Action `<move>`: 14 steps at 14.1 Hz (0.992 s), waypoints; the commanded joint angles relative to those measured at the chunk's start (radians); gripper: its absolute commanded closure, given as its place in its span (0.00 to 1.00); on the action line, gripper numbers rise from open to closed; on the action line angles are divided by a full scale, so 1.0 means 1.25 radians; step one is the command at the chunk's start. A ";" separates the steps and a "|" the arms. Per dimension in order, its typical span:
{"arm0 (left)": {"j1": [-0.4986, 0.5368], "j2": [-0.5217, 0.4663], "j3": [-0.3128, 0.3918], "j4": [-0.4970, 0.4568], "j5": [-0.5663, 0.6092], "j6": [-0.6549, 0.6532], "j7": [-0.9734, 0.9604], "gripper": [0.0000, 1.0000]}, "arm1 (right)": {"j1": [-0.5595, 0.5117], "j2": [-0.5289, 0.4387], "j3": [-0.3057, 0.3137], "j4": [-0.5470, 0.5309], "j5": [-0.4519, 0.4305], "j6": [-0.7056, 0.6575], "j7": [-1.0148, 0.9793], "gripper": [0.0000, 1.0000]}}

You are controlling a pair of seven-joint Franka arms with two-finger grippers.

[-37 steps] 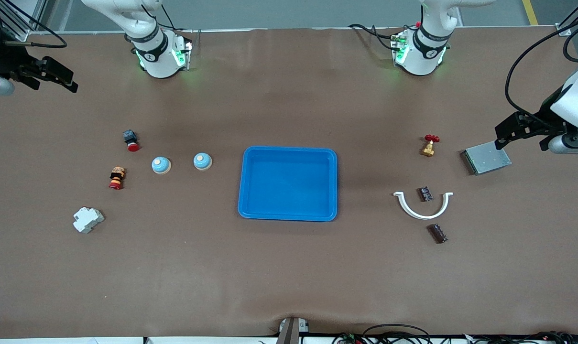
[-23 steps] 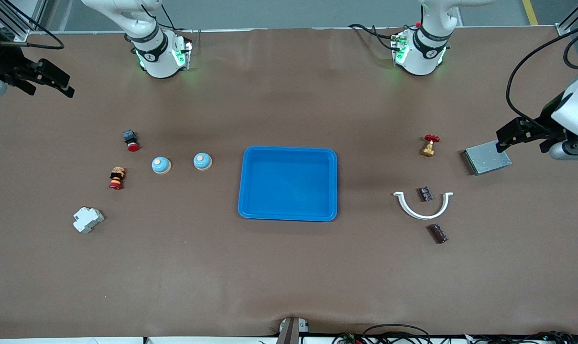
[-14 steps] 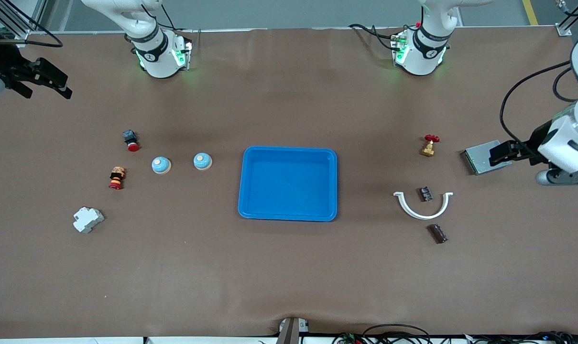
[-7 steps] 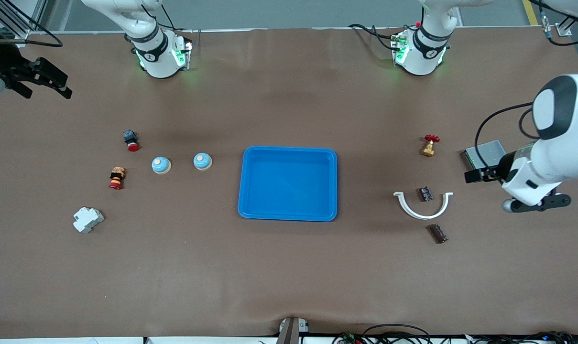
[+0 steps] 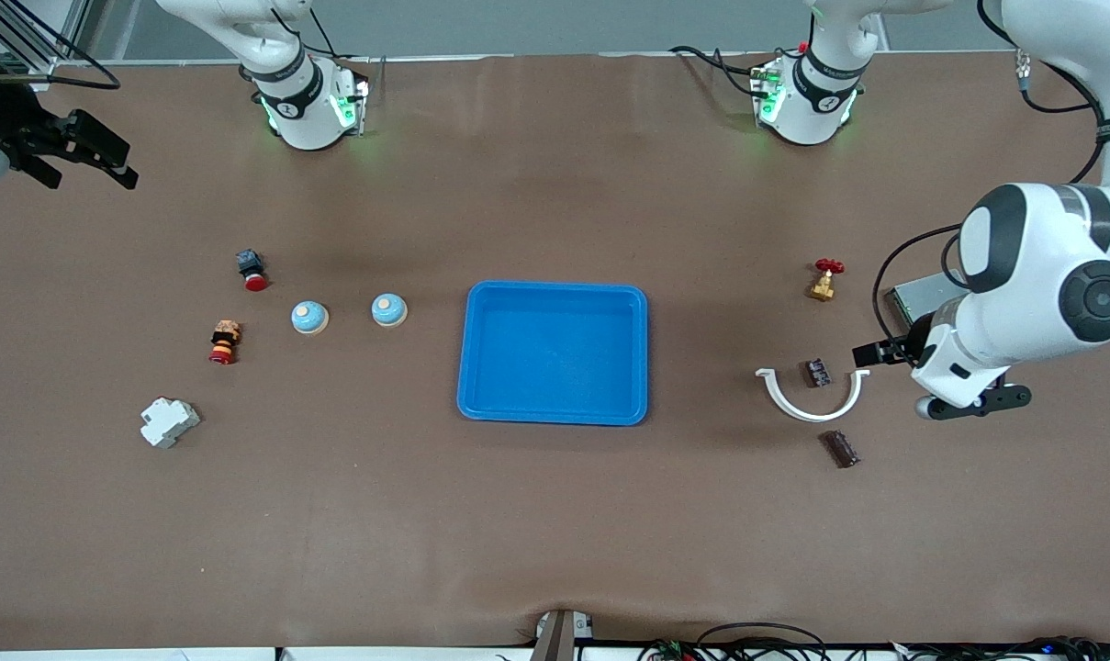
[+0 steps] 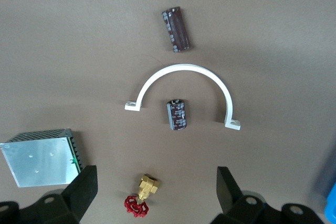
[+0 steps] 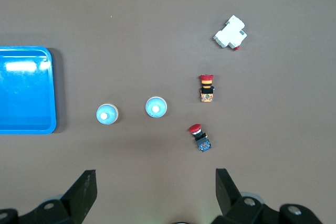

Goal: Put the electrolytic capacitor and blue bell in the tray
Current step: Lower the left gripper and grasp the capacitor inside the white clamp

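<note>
Tray with nothing in it, mid-table.

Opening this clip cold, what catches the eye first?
The blue tray lies mid-table with nothing in it. The left gripper, open, hangs over the white arch that curves around one capacitor. Two blue bells sit toward the right arm's end, where the open right gripper waits.
</note>
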 commanded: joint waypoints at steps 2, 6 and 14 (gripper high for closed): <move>-0.018 0.026 -0.003 -0.024 -0.011 0.045 -0.035 0.00 | -0.004 -0.020 0.001 -0.009 -0.003 -0.008 -0.009 0.00; -0.030 0.067 -0.003 -0.024 -0.011 0.082 -0.070 0.00 | -0.003 -0.019 0.001 -0.009 -0.002 -0.007 -0.009 0.00; -0.025 0.174 -0.002 0.013 -0.005 0.170 -0.101 0.00 | -0.002 -0.019 0.002 -0.016 -0.002 -0.008 -0.009 0.00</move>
